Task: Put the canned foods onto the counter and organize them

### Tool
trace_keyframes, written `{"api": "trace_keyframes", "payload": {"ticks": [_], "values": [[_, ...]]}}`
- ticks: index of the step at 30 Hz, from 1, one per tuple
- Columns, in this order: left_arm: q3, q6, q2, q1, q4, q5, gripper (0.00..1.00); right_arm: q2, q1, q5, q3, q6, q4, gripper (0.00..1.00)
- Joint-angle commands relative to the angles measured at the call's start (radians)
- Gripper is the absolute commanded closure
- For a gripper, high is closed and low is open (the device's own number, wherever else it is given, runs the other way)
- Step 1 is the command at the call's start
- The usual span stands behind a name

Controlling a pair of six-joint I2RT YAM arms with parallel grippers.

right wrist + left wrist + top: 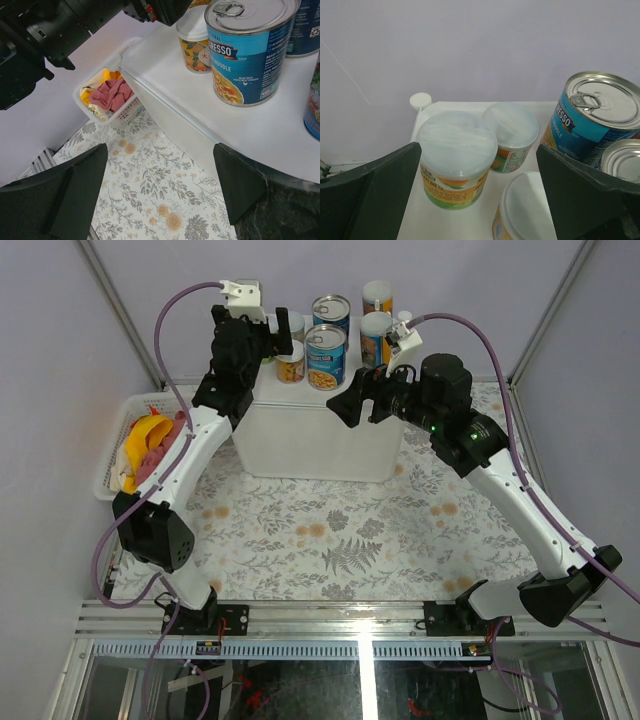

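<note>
The counter (320,445) is a white box at the back. On it stand two blue-labelled cans (326,355) (331,312), two tall slim canisters (375,337) (377,297) and three small yellow-labelled jars (290,364). My left gripper (285,338) is open and empty above the counter's left end. The left wrist view shows three white-lidded jars (456,165) (512,131) (527,210) between its fingers (375,195), with a blue can (595,120) to the right. My right gripper (350,405) is open and empty at the counter's front edge, beside a blue can (252,50).
A white mesh basket (115,450) with yellow and pink cloths (112,92) stands left of the counter. A flowered cloth (330,540) covers the table in front. A round knob (420,101) marks the counter's corner. Walls close in behind.
</note>
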Motion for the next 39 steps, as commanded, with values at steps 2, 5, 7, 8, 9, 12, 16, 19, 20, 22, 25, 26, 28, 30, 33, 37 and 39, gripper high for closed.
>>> {"api": "trace_keyframes", "payload": {"ticks": [2,5,7,8,9,12,16,19,20,22,25,26,28,30,33,37,39], "values": [[0.049,0.037,0.015,0.014,-0.014,-0.003,0.00,-0.037,-0.006,-0.010,0.006,-0.005,0.048,0.06],[0.058,0.047,0.028,0.017,-0.015,-0.008,0.00,-0.036,-0.007,-0.010,0.006,-0.006,0.047,0.06],[0.058,0.047,0.037,0.019,-0.013,-0.007,0.00,-0.035,-0.007,-0.008,0.009,-0.006,0.047,0.06],[0.061,0.047,0.040,0.021,-0.012,-0.007,0.00,-0.035,-0.007,-0.006,0.009,-0.006,0.047,0.06],[0.061,0.046,0.045,0.022,-0.013,-0.007,0.00,-0.035,-0.006,-0.004,0.009,-0.007,0.045,0.06],[0.064,0.043,0.059,0.026,-0.010,-0.016,0.00,-0.034,-0.007,0.000,0.013,-0.011,0.039,0.06],[0.070,0.041,0.075,0.031,-0.009,-0.025,0.00,-0.031,-0.007,0.004,0.020,-0.016,0.029,0.06],[0.063,0.041,0.080,0.033,0.007,-0.038,0.00,-0.028,-0.007,0.007,0.026,-0.020,0.025,0.06],[0.063,0.042,0.082,0.034,0.011,-0.040,0.00,-0.026,-0.007,0.007,0.028,-0.022,0.023,0.06],[0.067,0.043,0.089,0.036,0.020,-0.044,0.00,-0.022,-0.007,0.007,0.032,-0.023,0.020,0.06],[0.073,0.041,0.097,0.040,0.032,-0.052,0.00,-0.017,-0.006,0.007,0.040,-0.027,0.016,0.06],[0.075,0.042,0.100,0.042,0.035,-0.053,0.00,-0.016,-0.007,0.007,0.041,-0.028,0.014,0.06],[0.083,0.042,0.107,0.044,0.037,-0.057,0.00,-0.013,-0.007,0.009,0.043,-0.031,0.013,0.06],[0.084,0.041,0.114,0.048,0.042,-0.062,0.00,-0.011,-0.007,0.010,0.042,-0.032,0.010,0.06],[0.085,0.040,0.119,0.053,0.047,-0.068,0.00,-0.008,-0.007,0.011,0.042,-0.035,0.011,0.06],[0.083,0.041,0.122,0.060,0.061,-0.080,0.00,-0.005,-0.006,0.012,0.042,-0.035,0.010,0.06],[0.081,0.041,0.123,0.063,0.069,-0.087,0.00,-0.002,-0.007,0.011,0.044,-0.036,0.012,0.06]]}}
